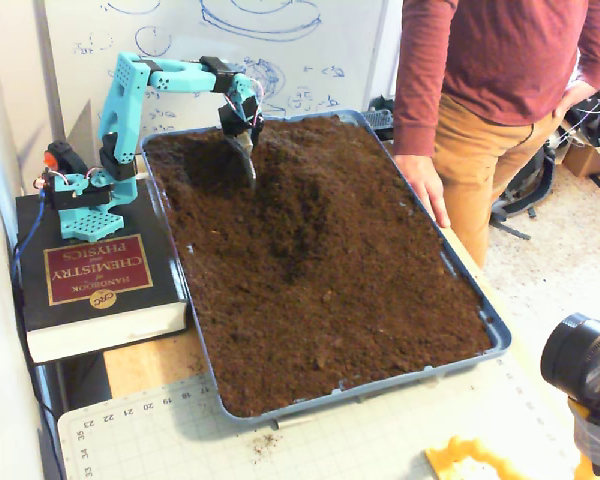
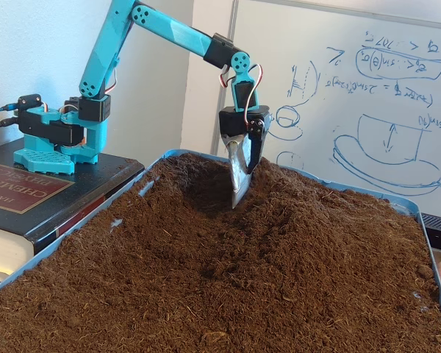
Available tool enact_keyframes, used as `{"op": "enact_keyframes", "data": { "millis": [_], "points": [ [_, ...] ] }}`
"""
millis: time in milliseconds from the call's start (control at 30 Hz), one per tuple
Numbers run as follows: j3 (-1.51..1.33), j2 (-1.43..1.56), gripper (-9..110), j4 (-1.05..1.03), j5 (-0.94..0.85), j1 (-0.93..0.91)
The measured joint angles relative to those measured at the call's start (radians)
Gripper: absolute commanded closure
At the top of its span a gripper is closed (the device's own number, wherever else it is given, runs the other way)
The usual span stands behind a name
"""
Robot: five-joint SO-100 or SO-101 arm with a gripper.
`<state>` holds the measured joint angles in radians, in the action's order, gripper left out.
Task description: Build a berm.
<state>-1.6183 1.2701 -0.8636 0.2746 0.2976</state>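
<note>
Dark brown soil fills a blue tray (image 1: 500, 338) (image 2: 112, 212). The berm (image 1: 305, 175) (image 2: 309, 198) is a low ridge of piled soil at the tray's far end, sloping down toward the near end. A hollow (image 1: 195, 165) (image 2: 195, 187) lies to its left in both fixed views. My gripper (image 1: 247, 165) (image 2: 239, 193), a grey scoop blade against a black finger, points straight down with its tip touching the ridge's left flank. The jaws look shut with nothing between them.
My teal arm's base stands on a thick black book (image 1: 90, 275) (image 2: 22, 193) left of the tray. A person (image 1: 480, 80) stands at the tray's right side with a hand (image 1: 425, 188) on its rim. A whiteboard (image 2: 353, 95) is behind. A camera lens (image 1: 583, 358) sits at the lower right.
</note>
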Motion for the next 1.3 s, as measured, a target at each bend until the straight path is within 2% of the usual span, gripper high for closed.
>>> {"op": "enact_keyframes", "data": {
  "millis": [500, 600, 867, 1300],
  "points": [
    [0.000, 0.052, 101, -0.181, -0.002, -0.028],
    [-0.006, 0.052, 101, -0.212, -0.058, -0.025],
    [-0.273, 0.169, 101, -0.218, -0.195, 0.043],
    [-0.790, 0.485, 101, 0.173, -0.195, 0.089]
  ]
}}
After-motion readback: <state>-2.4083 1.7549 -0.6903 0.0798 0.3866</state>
